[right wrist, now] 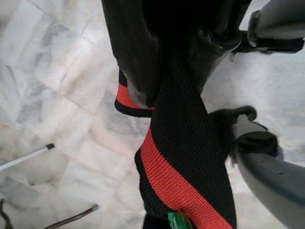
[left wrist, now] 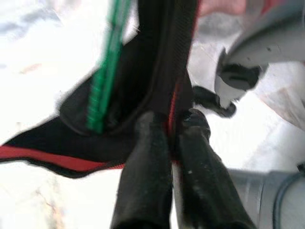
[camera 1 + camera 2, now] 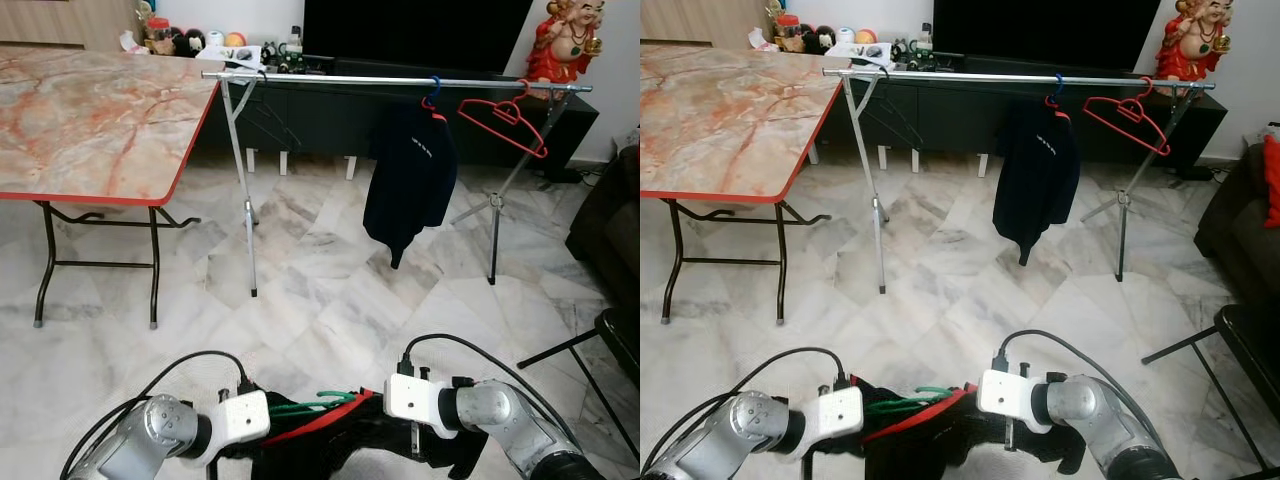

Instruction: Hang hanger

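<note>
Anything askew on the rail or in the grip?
Red hanger hangs tilted on the rail, empty, beside the black garment. Left gripper and right gripper both pinch the black-and-red garment on its green hanger, bunched rather than spread. Nothing spilled.

Held garment (image 1: 190, 143): black knit with a red band; its hanger (image 3: 315, 404) is green. On the silver rail (image 3: 400, 80) hang a navy T-shirt and a red hanger (image 3: 505, 120). Worktop (image 3: 90, 120): orange-veined marble pattern, red edge; floor (image 3: 330, 300): grey-white marble.

Two black fingers (image 1: 138, 52) pinch a black knit band with a red stripe (image 1: 183, 157) above marble floor (image 1: 52, 109).
</note>
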{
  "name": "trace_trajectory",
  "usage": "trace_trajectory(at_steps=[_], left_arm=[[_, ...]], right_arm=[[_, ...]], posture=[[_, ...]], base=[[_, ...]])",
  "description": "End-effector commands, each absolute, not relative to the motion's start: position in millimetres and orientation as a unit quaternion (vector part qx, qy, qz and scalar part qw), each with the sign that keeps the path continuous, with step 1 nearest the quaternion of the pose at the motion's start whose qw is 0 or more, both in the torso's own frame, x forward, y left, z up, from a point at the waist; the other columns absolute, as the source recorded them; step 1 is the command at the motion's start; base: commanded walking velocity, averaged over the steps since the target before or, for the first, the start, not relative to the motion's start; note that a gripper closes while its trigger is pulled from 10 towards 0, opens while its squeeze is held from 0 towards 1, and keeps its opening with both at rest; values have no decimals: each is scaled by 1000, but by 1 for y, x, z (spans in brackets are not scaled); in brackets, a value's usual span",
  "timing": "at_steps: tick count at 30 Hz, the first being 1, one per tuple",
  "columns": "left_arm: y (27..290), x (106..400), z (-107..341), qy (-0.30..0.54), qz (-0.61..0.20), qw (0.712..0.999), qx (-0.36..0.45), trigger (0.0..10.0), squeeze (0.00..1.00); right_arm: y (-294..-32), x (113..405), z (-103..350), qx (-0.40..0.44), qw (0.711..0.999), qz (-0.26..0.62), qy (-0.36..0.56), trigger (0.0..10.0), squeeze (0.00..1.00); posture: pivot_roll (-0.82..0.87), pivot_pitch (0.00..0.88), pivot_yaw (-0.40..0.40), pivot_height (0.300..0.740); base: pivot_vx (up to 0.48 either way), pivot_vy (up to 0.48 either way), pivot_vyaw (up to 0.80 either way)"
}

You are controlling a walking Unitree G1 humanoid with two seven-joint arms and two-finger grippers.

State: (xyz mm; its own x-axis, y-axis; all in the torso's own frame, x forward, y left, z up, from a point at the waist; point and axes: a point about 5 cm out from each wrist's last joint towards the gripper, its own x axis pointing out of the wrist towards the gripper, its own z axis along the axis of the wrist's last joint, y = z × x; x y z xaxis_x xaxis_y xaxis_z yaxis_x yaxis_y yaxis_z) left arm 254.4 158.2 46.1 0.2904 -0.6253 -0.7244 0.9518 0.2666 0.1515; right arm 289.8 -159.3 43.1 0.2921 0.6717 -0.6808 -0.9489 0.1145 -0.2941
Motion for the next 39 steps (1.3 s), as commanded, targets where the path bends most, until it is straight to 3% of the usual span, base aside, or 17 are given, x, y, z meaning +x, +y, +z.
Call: trace_trajectory(at_steps=[1, 11, 15, 20, 25, 26, 29, 34, 35, 36, 37, 38, 39], left_arm=[[161, 254, 49, 277, -528, 750, 288, 10000, 1000], [173, 260, 38, 301, -483, 746, 346, 10000, 1000], [170, 253, 35, 314, -499, 737, 330, 10000, 1000], [173, 241, 28, 334, -524, 707, 339, 10000, 1000], [171, 238, 26, 333, -534, 699, 339, 10000, 1000], [170, 238, 25, 333, -536, 697, 340, 10000, 0], [168, 238, 25, 328, -538, 697, 341, 10000, 0], [166, 248, 25, 303, -511, 725, 349, 10000, 0], [167, 249, 25, 301, -504, 730, 350, 8392, 0], [167, 250, 25, 300, -500, 732, 351, 8392, 0], [167, 251, 24, 299, -497, 734, 352, 2000, 0], [167, 252, 24, 297, -496, 736, 353, 0, 0], [167, 252, 24, 296, -494, 738, 351, 0, 0]], right_arm=[[-162, 289, 45, -357, 712, 573, 192, 10000, 0], [-162, 282, 44, -353, 672, 616, 208, 10000, 0], [-162, 281, 44, -352, 671, 619, 208, 10000, 0], [-163, 279, 44, -351, 665, 625, 211, 10000, 0], [-164, 287, 50, -356, 677, 611, 203, 10000, 0], [-164, 288, 51, -356, 679, 610, 201, 10000, 0], [-162, 290, 53, -356, 679, 610, 198, 10000, 0], [-158, 293, 57, -353, 685, 610, 185, 10000, 0], [-157, 293, 57, -352, 686, 610, 183, 10000, 0], [-157, 293, 57, -352, 686, 610, 182, 10000, 0], [-156, 294, 58, -351, 687, 610, 180, 10000, 0], [-156, 294, 58, -351, 688, 609, 179, 10000, 0], [-156, 295, 59, -351, 689, 609, 179, 10000, 0]], posture=[[82, 71, -74, 740], [83, 66, -80, 740], [82, 66, -79, 740], [81, 67, -79, 740], [81, 66, -79, 740], [81, 65, -78, 740], [81, 65, -78, 740], [81, 64, -79, 740], [81, 64, -79, 740], [81, 64, -79, 740], [80, 65, -78, 740], [79, 65, -79, 740], [79, 65, -79, 740]], base=[[0, 0, 0], [0, 0, 0], [0, 0, 0], [0, 0, 0], [0, 0, 0], [0, 0, 0], [0, 0, 0], [0, 0, 0], [0, 0, 0], [0, 0, 0], [0, 0, 0], [0, 0, 0], [0, 0, 0]])
